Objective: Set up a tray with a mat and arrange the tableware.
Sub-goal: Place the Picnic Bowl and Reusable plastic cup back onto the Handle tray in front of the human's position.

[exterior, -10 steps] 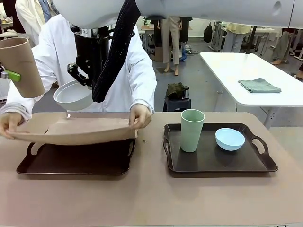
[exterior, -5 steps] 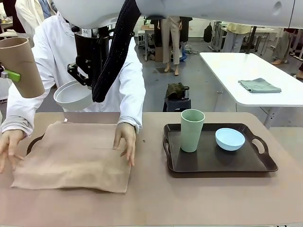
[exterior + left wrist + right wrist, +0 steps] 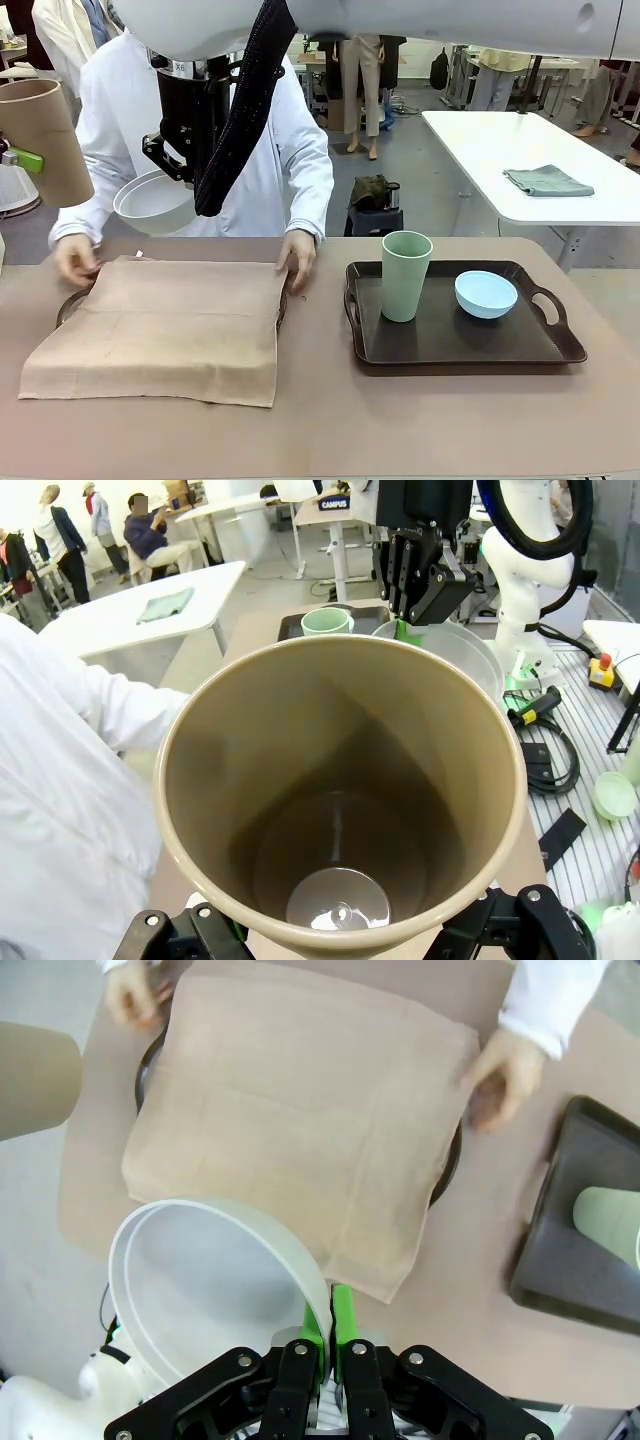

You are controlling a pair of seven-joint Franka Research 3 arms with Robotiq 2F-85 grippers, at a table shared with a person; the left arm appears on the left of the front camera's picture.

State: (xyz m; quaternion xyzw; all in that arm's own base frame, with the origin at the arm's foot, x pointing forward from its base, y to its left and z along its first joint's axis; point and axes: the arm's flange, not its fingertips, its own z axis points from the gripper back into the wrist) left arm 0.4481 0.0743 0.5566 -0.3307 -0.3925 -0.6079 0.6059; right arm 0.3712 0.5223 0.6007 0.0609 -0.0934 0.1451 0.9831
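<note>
Reading the front view as a clock with twelve at the person's side, the tan cup (image 3: 45,143) leans at ten o'clock, above the table (image 3: 400,430), its side between the pads of the left gripper (image 3: 345,942) — the fingers spread wide around it. In the left wrist view its round rim and bare inside face the camera, down to a shiny base. The right gripper (image 3: 328,1332) has its fingers closed on the rim of the white bowl (image 3: 155,203), tilted at eleven o'clock with its bare inside showing.

Below, the beige mat (image 3: 160,330) lies at nine o'clock over a dark tray. Only the tray's curved handles (image 3: 446,1170) peek out at both sides; the mat's near edge lies slightly wavy, with light creases across the cloth. The person's right hand (image 3: 76,262) is by its ten o'clock corner, the left hand (image 3: 298,258) by its one o'clock corner.

At three o'clock sits the uncovered dark tray (image 3: 450,348). The pale green cup (image 3: 403,285) stands upright towards its ten o'clock corner, the light blue bowl (image 3: 486,294) right of centre, apart from it. Open tabletop runs between the trays and along six o'clock.
</note>
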